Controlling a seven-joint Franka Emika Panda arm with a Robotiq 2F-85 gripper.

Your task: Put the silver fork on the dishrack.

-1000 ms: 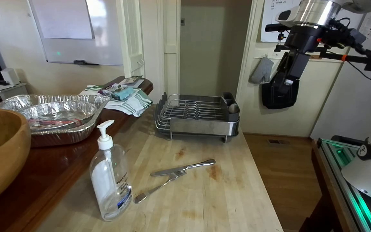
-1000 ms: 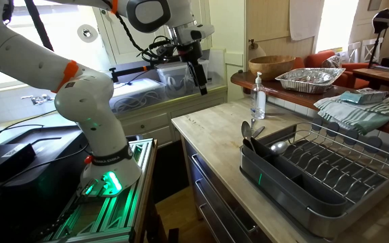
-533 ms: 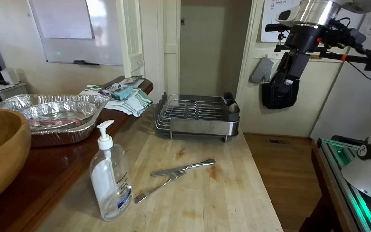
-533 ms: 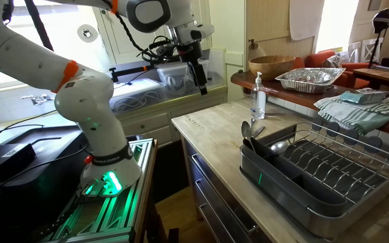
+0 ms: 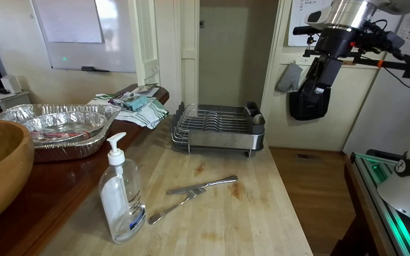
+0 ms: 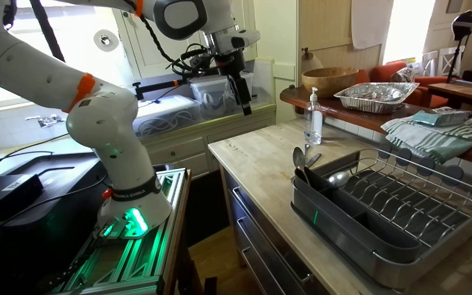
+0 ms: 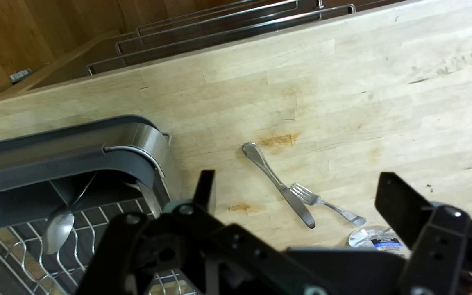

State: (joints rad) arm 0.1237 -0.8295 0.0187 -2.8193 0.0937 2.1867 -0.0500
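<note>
Fork [image 7: 318,200] lies flat on the tabletop [image 7: 383,123], showing between the tips of your claw [image 7: 299,191] in the wrist view — by line of sight only. In an exterior view you find the fork [image 5: 177,204] toward eight o'clock from the claw, well apart and lower. The claw stands wide and holds nothing. Seen from the wrist, the tines point to ten o'clock and the handle to four, while your tips span nine to three; closing so would run nearly along the fork, so you likely need a big wrist turn. Mind the knife [image 7: 282,188] at the tines — you can't tell whether they touch. In an exterior view the dish rack [image 5: 222,139] lies toward one o'clock from the fork.
</note>
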